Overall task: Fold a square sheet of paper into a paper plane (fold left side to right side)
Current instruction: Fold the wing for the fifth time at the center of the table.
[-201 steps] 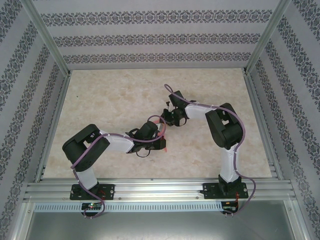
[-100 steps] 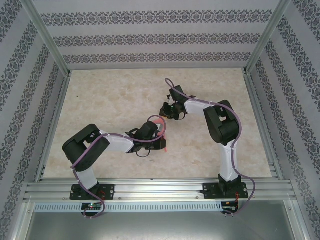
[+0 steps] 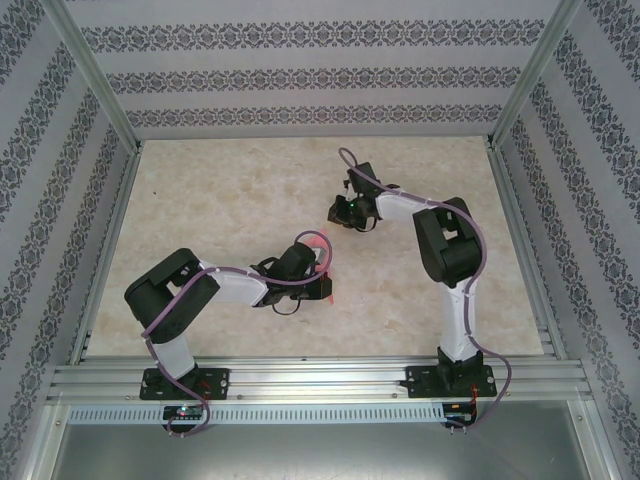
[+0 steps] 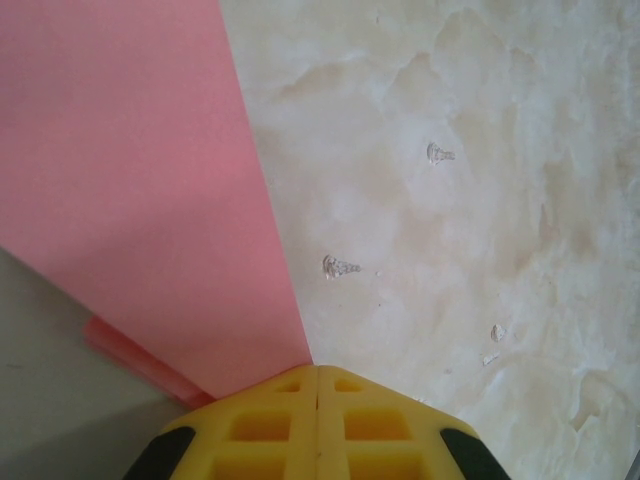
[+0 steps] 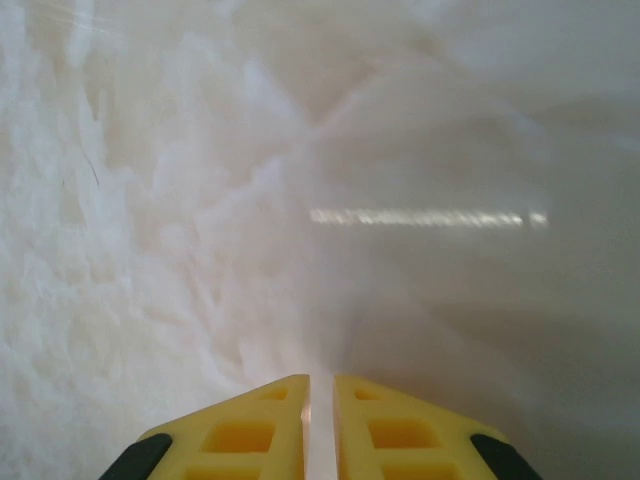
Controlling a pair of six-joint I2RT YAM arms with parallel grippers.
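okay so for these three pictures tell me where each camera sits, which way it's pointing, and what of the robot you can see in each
Top external: fixed above and behind the bases, looking down on the table and both arms; the left pincer is over the salmon-red paper.
Left wrist: on the left arm, looking down past its yellow fingertips, which meet at the paper's edge.
Right wrist: on the right arm, looking down at blurred bare table past its nearly closed fingertips.
Shared: the top and left wrist views both show the paper; all three show the marbled table.

My overhead camera looks down from behind both bases onto the whole bench [image 3: 220, 200]. Each wrist camera peers past its own yellow fingertips, very close to that same marbled surface.
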